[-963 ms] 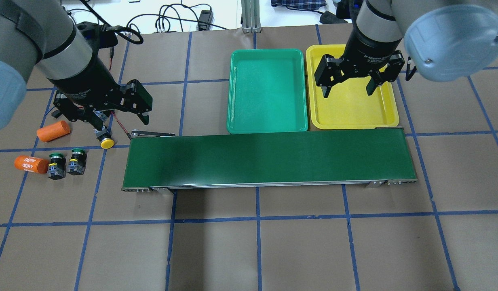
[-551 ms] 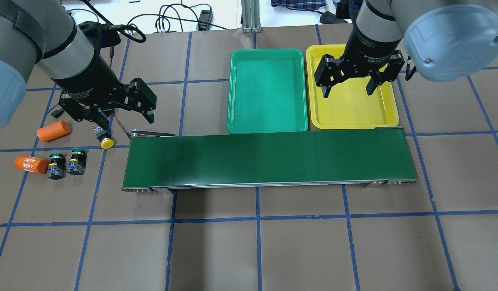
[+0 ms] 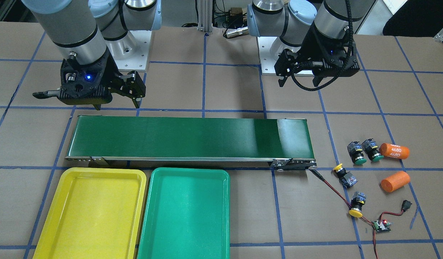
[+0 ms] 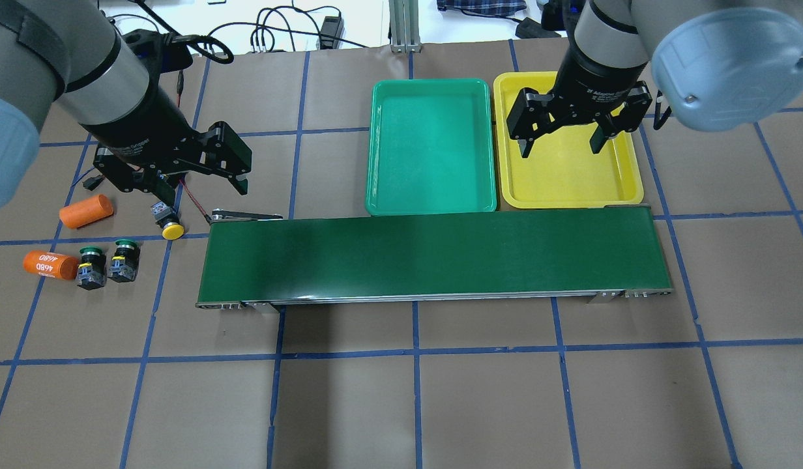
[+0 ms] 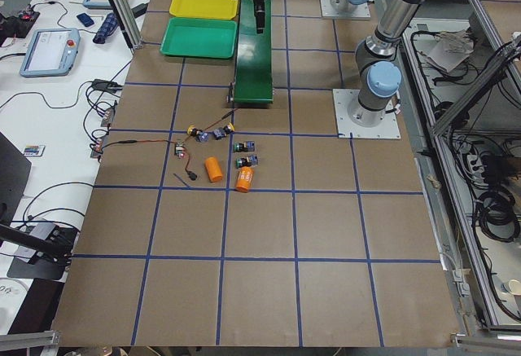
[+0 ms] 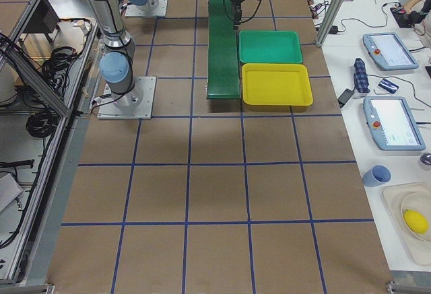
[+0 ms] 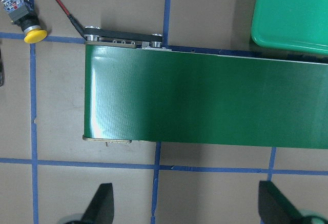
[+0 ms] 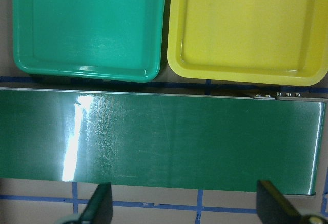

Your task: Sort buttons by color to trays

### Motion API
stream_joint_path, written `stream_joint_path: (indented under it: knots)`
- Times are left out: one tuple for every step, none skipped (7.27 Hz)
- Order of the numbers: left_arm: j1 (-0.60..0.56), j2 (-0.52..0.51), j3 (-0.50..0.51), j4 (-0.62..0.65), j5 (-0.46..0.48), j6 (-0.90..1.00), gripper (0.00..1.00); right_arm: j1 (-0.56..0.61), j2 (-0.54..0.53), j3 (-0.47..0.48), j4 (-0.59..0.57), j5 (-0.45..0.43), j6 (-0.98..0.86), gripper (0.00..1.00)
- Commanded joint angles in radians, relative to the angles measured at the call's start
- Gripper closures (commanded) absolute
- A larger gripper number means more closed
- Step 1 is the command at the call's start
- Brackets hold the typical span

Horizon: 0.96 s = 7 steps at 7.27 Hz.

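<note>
Lying on its side at the left of the overhead view, one yellow button (image 4: pixel 169 221) sits on the table (image 4: pixel 401 391) just off the left end of the belt (image 4: pixel 434 257). Its long axis is slanted, with the cap toward the lower right and the black body toward the upper left. The left gripper (image 4: pixel 199 189) hangs near it, fingers spread wide and holding nothing. Two green buttons (image 4: pixel 90 267) (image 4: pixel 123 260) lie side by side at the lower left, their long axes running up the frame with caps toward the top, next to two orange cylinders (image 4: pixel 85 210) (image 4: pixel 49 264). The front-facing view shows a second yellow button (image 3: pixel 357 205) at its lower right, cap toward the bottom of the frame; the overhead view hides it behind the left gripper. The right gripper (image 4: pixel 560 148) is spread open and empty over the belt, with the green tray (image 4: pixel 431 146) just beside that. All four buttons are outside the trays.
</note>
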Motion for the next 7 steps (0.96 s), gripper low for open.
stream_joint_path:
  knots:
    - [0.015,-0.005,-0.001,-0.005,0.018,0.000,0.00,0.000,0.000,0.000,-0.003,0.003,0.000,0.00]
    - [0.055,-0.009,-0.001,-0.002,0.013,0.000,0.00,0.000,0.000,0.000,-0.003,0.003,-0.002,0.00]
    - [0.086,-0.005,-0.001,-0.005,0.018,0.001,0.00,0.000,0.000,0.000,-0.003,0.001,-0.002,0.00]
    - [0.110,-0.005,-0.002,-0.008,0.019,0.001,0.00,0.000,0.000,0.000,-0.005,0.003,-0.002,0.00]
    - [0.159,-0.029,-0.001,-0.001,0.018,0.003,0.00,0.000,0.000,0.000,-0.005,0.003,-0.003,0.00]
    - [0.213,-0.060,-0.001,0.012,0.013,0.039,0.00,0.000,0.000,0.000,-0.003,0.003,-0.003,0.00]
    - [0.276,-0.093,-0.002,0.114,0.018,0.091,0.00,0.000,0.000,0.000,-0.003,0.004,-0.003,0.00]
